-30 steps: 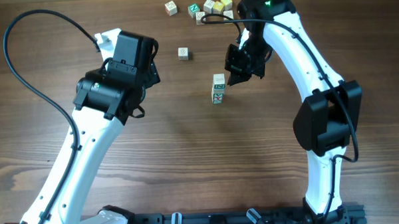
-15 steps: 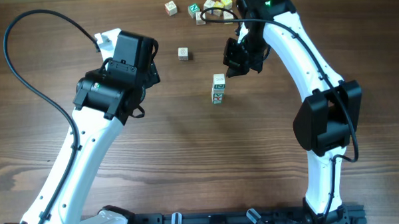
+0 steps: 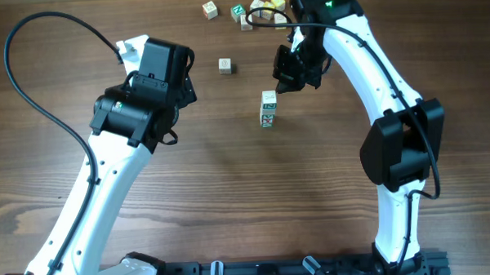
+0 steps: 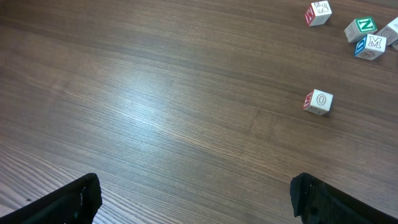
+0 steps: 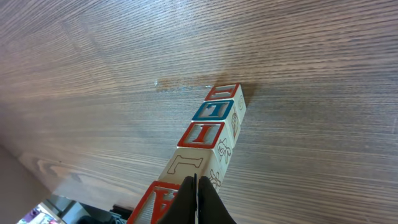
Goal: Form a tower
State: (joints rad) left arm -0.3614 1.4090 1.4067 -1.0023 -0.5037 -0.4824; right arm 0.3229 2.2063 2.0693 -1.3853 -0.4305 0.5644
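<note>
Left hand (image 4: 196, 205) spread wide, arm raised; right hand (image 5: 196, 200) pinched closed, arm stretched forward.

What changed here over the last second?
The right gripper, shut and empty, backed away from the tower toward the loose cubes at the far side. Nothing was grabbed or released. The tower, the loose cubes and the left arm stayed put.

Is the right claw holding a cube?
No, the right claw is shut tight with nothing pinched in it.
</note>
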